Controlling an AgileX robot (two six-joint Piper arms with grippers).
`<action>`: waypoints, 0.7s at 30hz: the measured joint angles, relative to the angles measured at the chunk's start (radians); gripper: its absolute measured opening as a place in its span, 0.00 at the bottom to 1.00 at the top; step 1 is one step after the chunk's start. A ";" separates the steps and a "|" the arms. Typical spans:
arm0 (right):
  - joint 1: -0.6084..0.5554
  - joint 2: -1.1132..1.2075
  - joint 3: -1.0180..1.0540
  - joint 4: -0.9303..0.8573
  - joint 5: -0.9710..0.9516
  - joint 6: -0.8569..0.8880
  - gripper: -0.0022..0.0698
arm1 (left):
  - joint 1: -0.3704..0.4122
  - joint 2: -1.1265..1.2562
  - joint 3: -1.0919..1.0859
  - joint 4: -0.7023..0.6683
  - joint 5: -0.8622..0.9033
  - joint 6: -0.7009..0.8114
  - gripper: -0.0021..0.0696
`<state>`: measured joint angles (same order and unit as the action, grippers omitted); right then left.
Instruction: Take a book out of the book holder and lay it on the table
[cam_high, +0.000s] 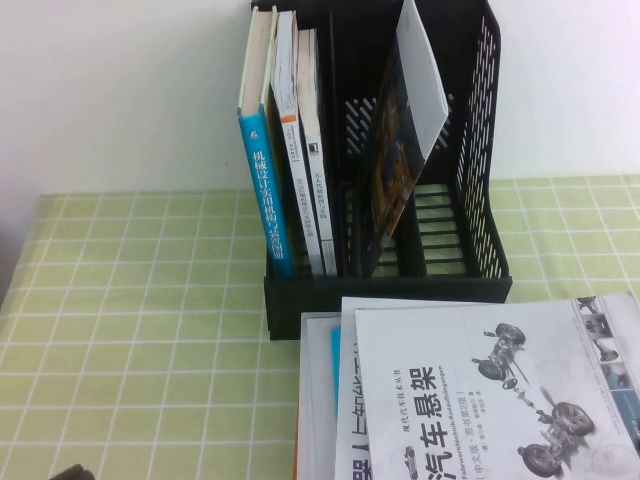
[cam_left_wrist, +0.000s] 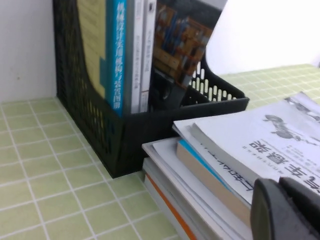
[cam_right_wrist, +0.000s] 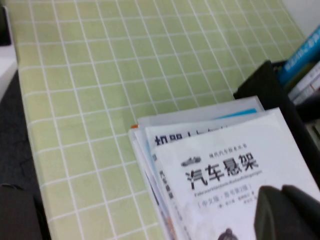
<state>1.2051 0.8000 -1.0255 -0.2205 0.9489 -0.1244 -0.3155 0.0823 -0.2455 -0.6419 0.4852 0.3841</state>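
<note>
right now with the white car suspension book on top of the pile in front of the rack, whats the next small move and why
Probably lift the right gripper straight up and away. It is shut, hovering over the book, which already lies flat on the stack in front of the book holder, so nothing seems left to place. The left gripper hovers beside the stack and could stay put.

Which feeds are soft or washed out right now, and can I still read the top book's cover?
High view: even light, book title readable, rack sharp. Left wrist view: bright white wall glare behind the rack, left pincer a dark blur. Right wrist view: soft overall, title still legible, right pincer shut and out of focus over the cover.
</note>
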 joint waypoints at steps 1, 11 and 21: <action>0.000 -0.028 0.031 -0.016 0.001 0.024 0.03 | 0.000 -0.007 0.024 -0.009 -0.017 0.000 0.03; 0.000 -0.430 0.542 -0.285 -0.082 0.503 0.03 | 0.000 -0.017 0.081 -0.044 -0.139 0.001 0.03; 0.000 -0.649 0.662 -0.593 -0.100 0.847 0.03 | 0.000 -0.017 0.084 -0.044 -0.142 0.001 0.03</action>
<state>1.2051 0.1506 -0.3635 -0.8132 0.8490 0.7229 -0.3155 0.0649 -0.1612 -0.6855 0.3437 0.3849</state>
